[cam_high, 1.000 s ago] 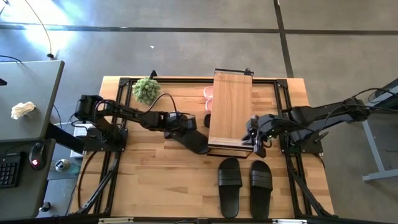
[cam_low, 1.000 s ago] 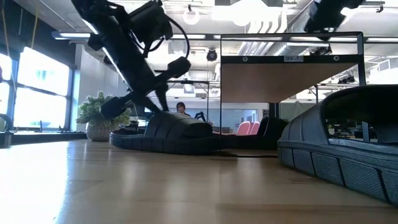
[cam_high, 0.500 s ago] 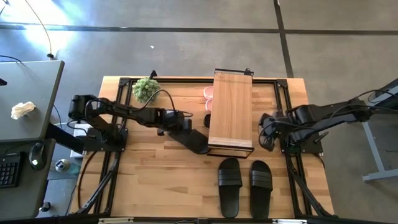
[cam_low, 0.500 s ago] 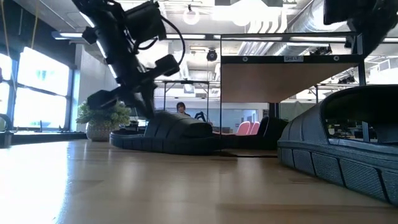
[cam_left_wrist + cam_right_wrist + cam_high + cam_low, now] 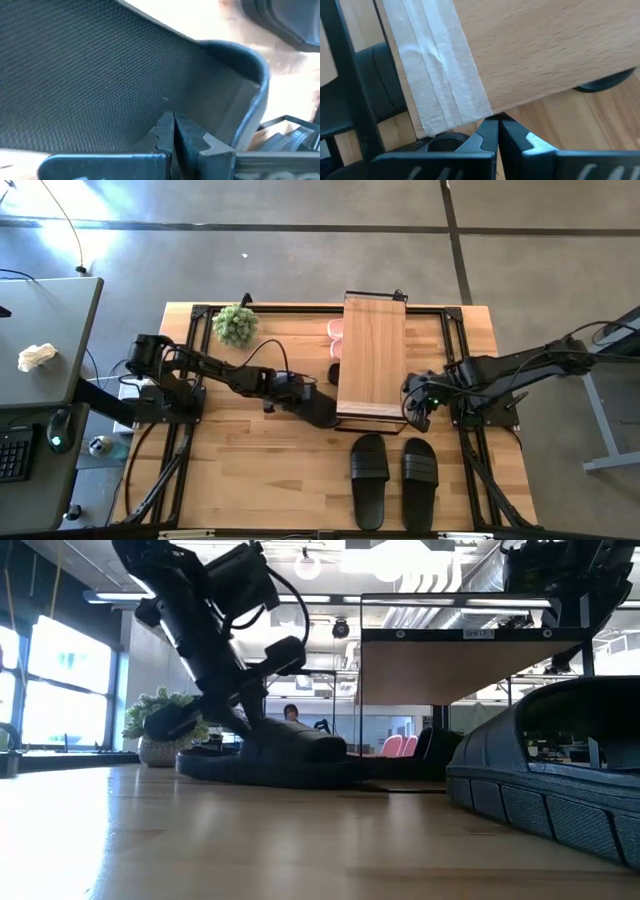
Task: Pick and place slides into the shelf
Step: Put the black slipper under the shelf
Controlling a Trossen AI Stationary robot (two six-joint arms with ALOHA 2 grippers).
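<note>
Grey concrete floor surrounds your wooden bench [image 5: 250,470], with a small potted plant [image 5: 236,324] near its far left corner and the shelf [image 5: 372,360] standing at the middle, plank top up on its thin black wire frame. Your left gripper [image 5: 292,389] has its jaws together, and the wrist view shows them pressed against the textured surface of a black slide [image 5: 318,409] that lies angled at the shelf's near left corner; whether they pinch its edge or only push it I cannot tell. Your right gripper [image 5: 418,402] sits at the shelf's near right corner, jaws together on nothing, with the plank edge right in front of them in its wrist view. Another black pair [image 5: 392,475] waits on the bench nearer you, and the pink slides [image 5: 335,330] peek out by the shelf's far left side. The risk from here, as I judge it: the slide's toe could catch the wire frame instead of sliding under the plank, and a further push would shove the light shelf sideways; your right gripper, so close to the frame, could knock it as well. Compared with a second ago, the right jaws have closed and that arm has swung out and back to the corner, while the left arm has nudged the slide closer to the shelf.
</note>
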